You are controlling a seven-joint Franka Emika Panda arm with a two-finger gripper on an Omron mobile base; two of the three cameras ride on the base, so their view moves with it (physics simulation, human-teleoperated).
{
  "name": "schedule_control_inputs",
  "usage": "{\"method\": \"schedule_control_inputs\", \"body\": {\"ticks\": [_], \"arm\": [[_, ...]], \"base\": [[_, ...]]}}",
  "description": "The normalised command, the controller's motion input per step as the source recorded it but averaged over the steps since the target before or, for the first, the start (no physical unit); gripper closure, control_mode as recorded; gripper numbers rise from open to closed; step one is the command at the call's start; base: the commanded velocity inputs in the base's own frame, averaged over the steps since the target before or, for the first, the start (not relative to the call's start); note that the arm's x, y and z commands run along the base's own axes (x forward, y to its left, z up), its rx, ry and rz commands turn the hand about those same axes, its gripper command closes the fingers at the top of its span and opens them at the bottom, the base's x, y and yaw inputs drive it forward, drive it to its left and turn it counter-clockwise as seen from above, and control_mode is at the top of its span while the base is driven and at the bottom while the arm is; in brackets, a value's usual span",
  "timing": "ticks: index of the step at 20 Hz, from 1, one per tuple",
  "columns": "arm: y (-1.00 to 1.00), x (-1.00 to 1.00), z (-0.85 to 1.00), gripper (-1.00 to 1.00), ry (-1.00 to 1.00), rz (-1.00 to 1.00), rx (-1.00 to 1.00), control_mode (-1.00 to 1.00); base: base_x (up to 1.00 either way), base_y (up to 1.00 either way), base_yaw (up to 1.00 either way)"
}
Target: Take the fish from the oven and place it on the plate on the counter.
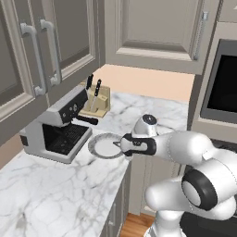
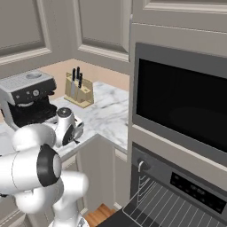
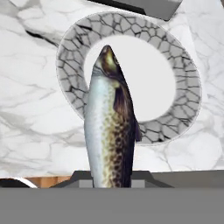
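In the hand view the fish (image 3: 109,131), silvery with a speckled brown back, hangs head-away between the fingers of my gripper (image 3: 111,179), which is shut on its tail end. Right beneath it lies the plate (image 3: 183,87), round with a crackle-patterned rim and a white middle; the fish's head is over the plate's left half. From the left base view my gripper (image 1: 121,146) hovers at the right edge of the plate (image 1: 99,147) on the marble counter (image 1: 55,194). The oven (image 2: 177,190) stands at the lower right with its door down and a wire rack showing.
A coffee machine (image 1: 55,129) stands just left of the plate, its tray edge close to the rim. A knife block (image 1: 95,102) sits at the back of the counter. The microwave (image 2: 181,102) is built in above the oven. Wall cabinets hang overhead.
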Motion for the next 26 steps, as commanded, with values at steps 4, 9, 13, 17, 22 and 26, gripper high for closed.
{"method": "schedule_control_inputs", "body": {"ticks": [4,9,13,17,22,26], "arm": [[0.01,0.52,0.01,1.00,0.00,0.00,0.00,-1.00],[0.04,0.42,0.00,1.00,0.05,0.00,-0.01,-1.00],[0.12,0.13,0.02,1.00,0.03,0.00,0.00,-1.00],[0.07,0.05,0.02,1.00,0.03,0.00,0.00,-1.00],[0.16,0.23,-0.07,1.00,0.01,0.00,-0.01,-1.00],[0.26,0.26,-0.29,1.00,0.02,0.00,-0.05,-1.00]], "base": [[0.00,0.00,0.00],[0.00,0.00,0.00],[0.00,0.00,0.00],[0.00,0.00,0.00],[0.00,0.00,0.00],[0.00,0.00,0.00]]}}
